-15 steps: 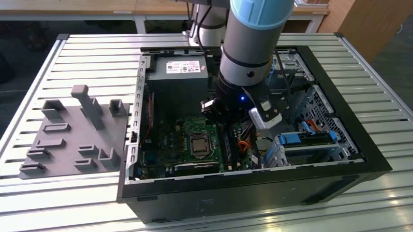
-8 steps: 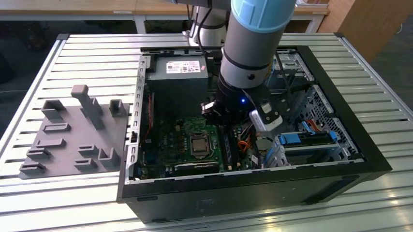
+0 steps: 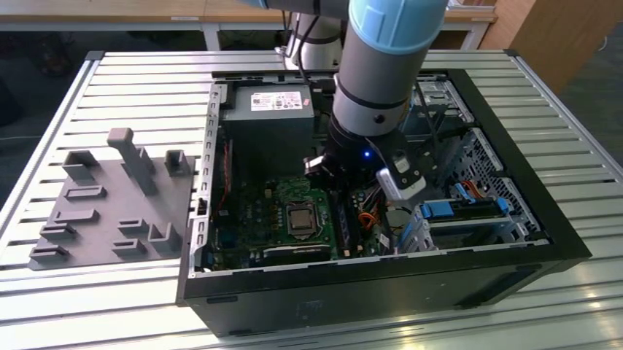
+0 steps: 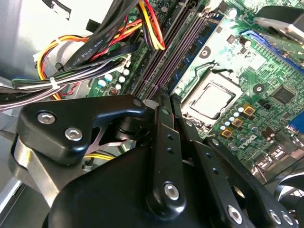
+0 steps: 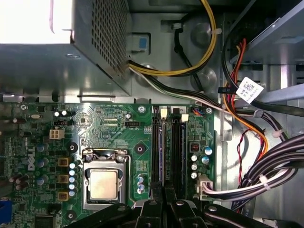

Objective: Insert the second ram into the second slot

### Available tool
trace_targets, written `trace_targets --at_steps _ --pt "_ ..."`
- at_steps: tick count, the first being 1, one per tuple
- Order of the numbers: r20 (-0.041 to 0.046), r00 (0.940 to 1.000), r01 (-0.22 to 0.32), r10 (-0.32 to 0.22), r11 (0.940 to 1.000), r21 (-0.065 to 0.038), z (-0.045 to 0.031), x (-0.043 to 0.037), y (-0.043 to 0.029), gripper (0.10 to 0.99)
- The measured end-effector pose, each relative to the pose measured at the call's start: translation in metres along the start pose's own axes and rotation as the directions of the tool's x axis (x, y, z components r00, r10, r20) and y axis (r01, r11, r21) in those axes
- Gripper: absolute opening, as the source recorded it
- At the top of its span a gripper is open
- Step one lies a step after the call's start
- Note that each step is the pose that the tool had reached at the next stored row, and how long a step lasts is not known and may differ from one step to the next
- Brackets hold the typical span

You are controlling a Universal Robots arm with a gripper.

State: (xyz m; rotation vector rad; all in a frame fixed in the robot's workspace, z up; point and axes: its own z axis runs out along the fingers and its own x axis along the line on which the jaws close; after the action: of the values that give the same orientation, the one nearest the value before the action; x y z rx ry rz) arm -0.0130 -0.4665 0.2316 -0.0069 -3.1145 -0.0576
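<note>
My gripper (image 3: pixel 341 179) reaches down into the open computer case (image 3: pixel 389 288), over the motherboard's memory slots. In both wrist views its black fingers stand together, shut, with nothing visible between them, tips (image 4: pixel 162 99) (image 5: pixel 164 186) just above the near end of the slots. Four long dark slots (image 5: pixel 156 147) (image 5: pixel 176 147) run side by side next to the processor socket (image 5: pixel 103 183). A thin blue board edge (image 4: pixel 197 45) lies along the slot closest to the socket; I cannot tell whether that is the second ram. The neighbouring slot (image 4: pixel 164 61) looks dark.
Bundles of black, red and yellow cables (image 4: pixel 85 52) (image 5: pixel 266 156) crowd the slots' far side. The power supply (image 3: pixel 268 109) fills the case's back-left corner. Bright-blue drive clips (image 3: pixel 457 210) sit at the exterior view's right. A grey fixture plate (image 3: pixel 107 197) lies on the slatted table.
</note>
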Motion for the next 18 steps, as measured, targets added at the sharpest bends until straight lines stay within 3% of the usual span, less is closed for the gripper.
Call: trace_targets --at_steps 18 --pt "-0.0052 1.0000 0.000 0.000 1.0000 0.000 0.0071 -0.0017 -0.0003 0.133"
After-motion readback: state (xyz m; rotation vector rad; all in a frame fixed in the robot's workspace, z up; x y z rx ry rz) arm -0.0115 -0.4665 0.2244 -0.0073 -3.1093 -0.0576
